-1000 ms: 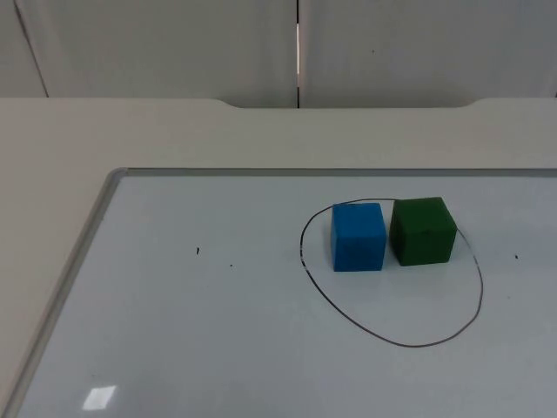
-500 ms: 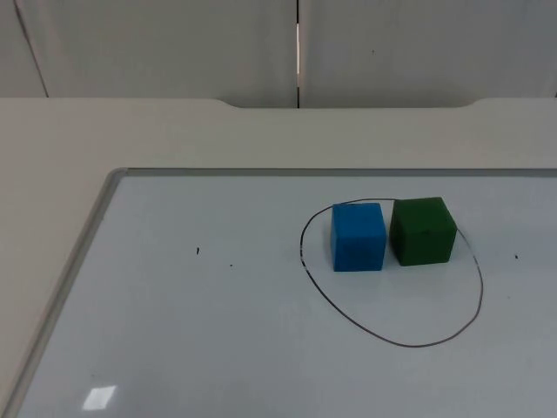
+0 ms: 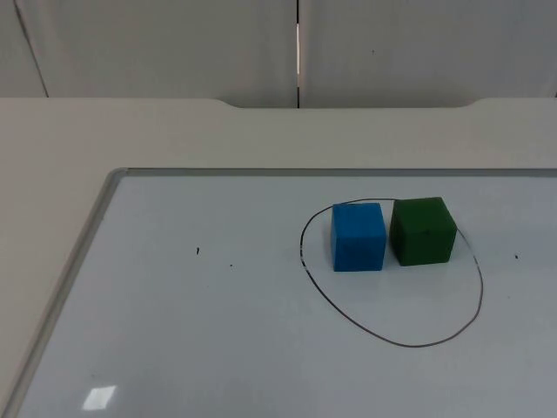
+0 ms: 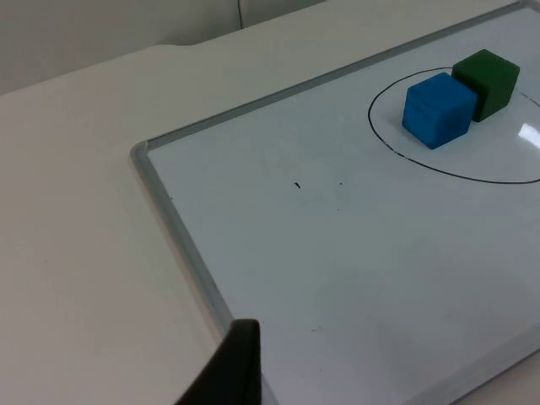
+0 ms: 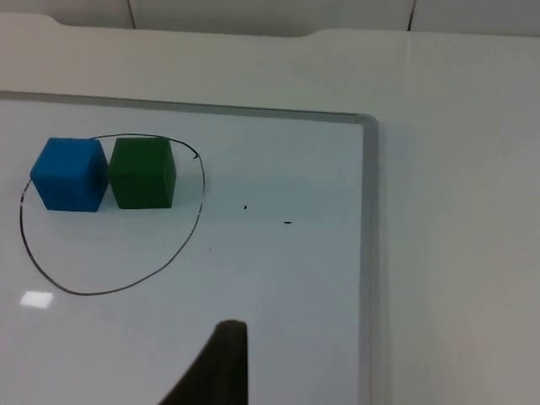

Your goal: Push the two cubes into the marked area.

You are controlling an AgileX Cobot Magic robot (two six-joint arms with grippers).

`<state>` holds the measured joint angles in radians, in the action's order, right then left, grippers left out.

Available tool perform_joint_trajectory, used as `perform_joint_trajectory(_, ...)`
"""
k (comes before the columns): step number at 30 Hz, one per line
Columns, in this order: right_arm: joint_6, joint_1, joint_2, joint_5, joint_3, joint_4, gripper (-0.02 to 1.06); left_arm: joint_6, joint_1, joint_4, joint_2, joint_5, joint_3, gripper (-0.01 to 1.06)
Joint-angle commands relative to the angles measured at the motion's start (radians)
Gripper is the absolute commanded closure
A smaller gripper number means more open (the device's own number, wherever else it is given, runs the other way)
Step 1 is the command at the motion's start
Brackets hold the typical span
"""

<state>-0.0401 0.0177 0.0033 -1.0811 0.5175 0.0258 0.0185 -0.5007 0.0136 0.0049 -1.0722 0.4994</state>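
The blue cube [image 3: 358, 236] and the green cube [image 3: 423, 231] stood side by side, touching or nearly so, the blue one to the left. Both lay within the marked area [image 3: 409, 341], a hand-drawn black loop, toward its far edge; the green cube's far right corner sat close to the line, and whether it crossed it could not be told. The loop was drawn on a whiteboard [image 3: 100, 218] with a pale metal frame, which lay flat on the white desk [image 3: 61, 139]. A grey partition wall [image 3: 174, 43] closed the far side. The left hand [image 4: 229, 371] waited near the whiteboard's near left corner, and the right hand [image 5: 221, 363] over the board's right part; how wide either stood could not be told. Judged from this layout, the pushing step appeared complete. At most, the next move would call for a light nudge of the green cube inward.
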Motion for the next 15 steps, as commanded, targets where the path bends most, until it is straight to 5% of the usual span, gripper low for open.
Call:
perform_joint_trajectory(1, -0.002, -0.008, -0.003, 0.003, -0.002, 0.003, -0.01, -0.008, 0.002, 0.004, -0.005, -0.003, -0.004, 0.00)
perform_joint_trajectory(11, -0.002, -0.008, -0.003, 0.003, -0.002, 0.003, -0.01, -0.008, 0.008, 0.004, -0.005, -0.003, -0.004, 0.00)
perform_joint_trajectory(15, -0.002, -0.008, -0.003, 0.003, -0.002, 0.003, -0.01, -0.008, 0.073, 0.004, -0.005, -0.003, -0.004, 0.00)
